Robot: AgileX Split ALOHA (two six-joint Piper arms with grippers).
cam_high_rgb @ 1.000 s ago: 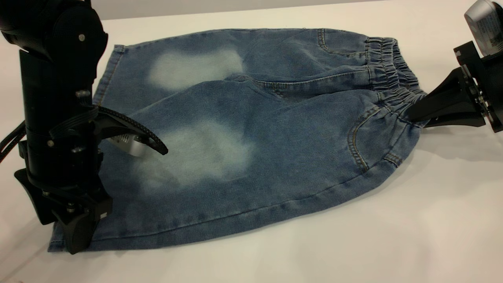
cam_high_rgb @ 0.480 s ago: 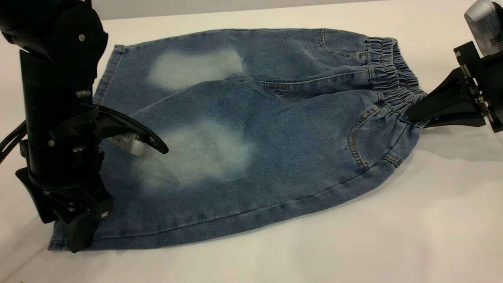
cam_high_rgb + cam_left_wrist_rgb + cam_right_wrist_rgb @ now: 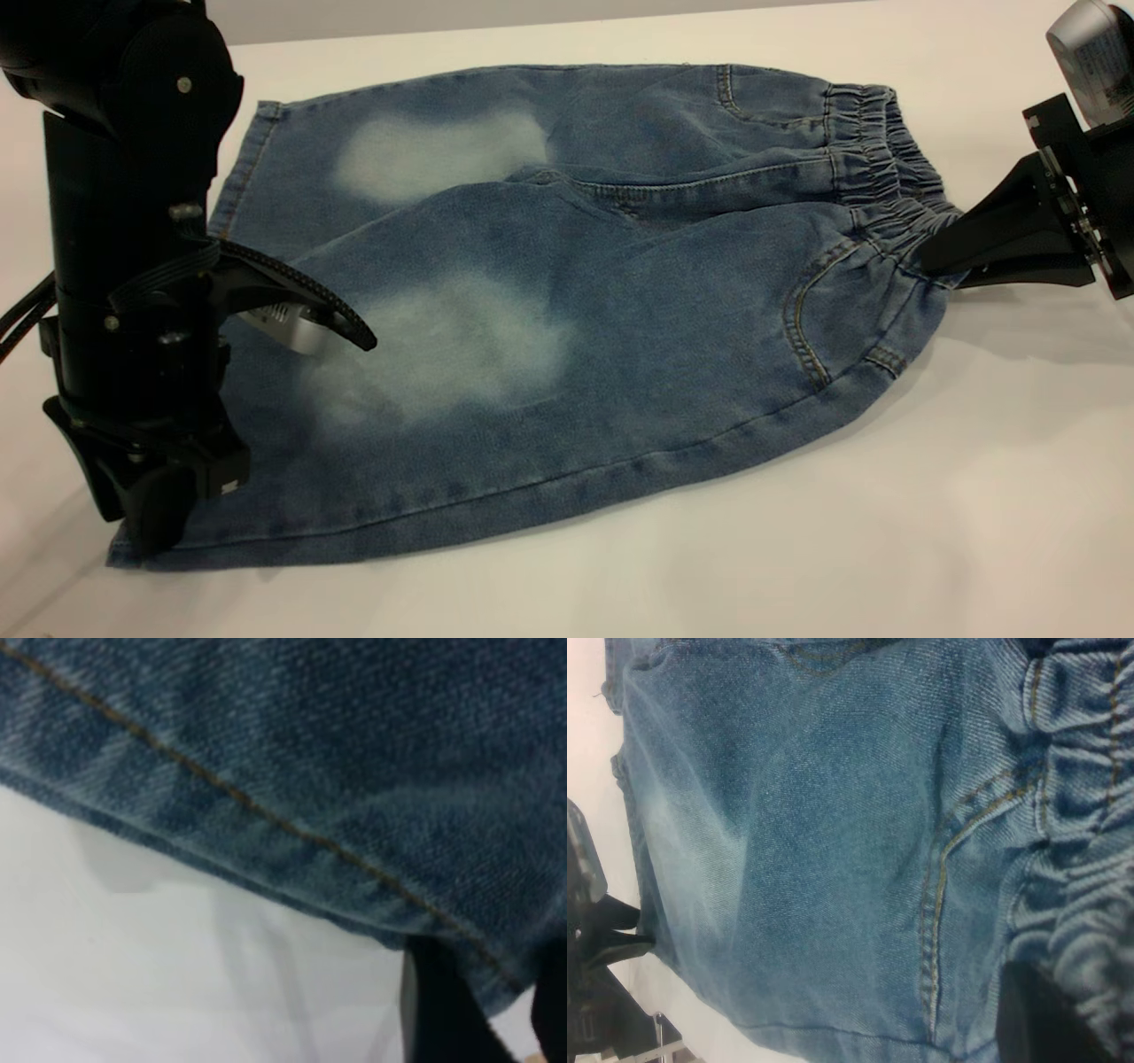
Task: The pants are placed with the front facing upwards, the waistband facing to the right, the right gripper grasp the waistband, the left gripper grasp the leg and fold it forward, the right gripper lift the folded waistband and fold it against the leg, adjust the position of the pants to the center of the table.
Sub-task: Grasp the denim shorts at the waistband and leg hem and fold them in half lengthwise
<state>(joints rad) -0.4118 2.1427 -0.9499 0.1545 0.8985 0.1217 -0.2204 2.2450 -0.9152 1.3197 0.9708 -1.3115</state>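
The blue denim pants (image 3: 567,292) lie spread flat on the white table (image 3: 886,532), the legs side by side, with pale knee patches facing up. The gathered waistband (image 3: 873,168) points right. My right gripper (image 3: 930,257) is shut on the near end of the waistband, low over the table. In the right wrist view the gathers (image 3: 1081,815) bunch over one dark finger (image 3: 1045,1019). My left gripper (image 3: 155,523) stands upright at the front-left corner of the leg hem. In the left wrist view the hem corner (image 3: 266,815) lies between its parted fingers (image 3: 443,1010), with white table showing beside it.
Bare tabletop runs along the front and right of the pants. The thick black left arm (image 3: 124,221) rises over the hem end and hides part of it. The table's back edge (image 3: 532,22) is just beyond the far leg.
The left gripper has partly closed at the hem corner. The pants and the right gripper have stayed where they were.
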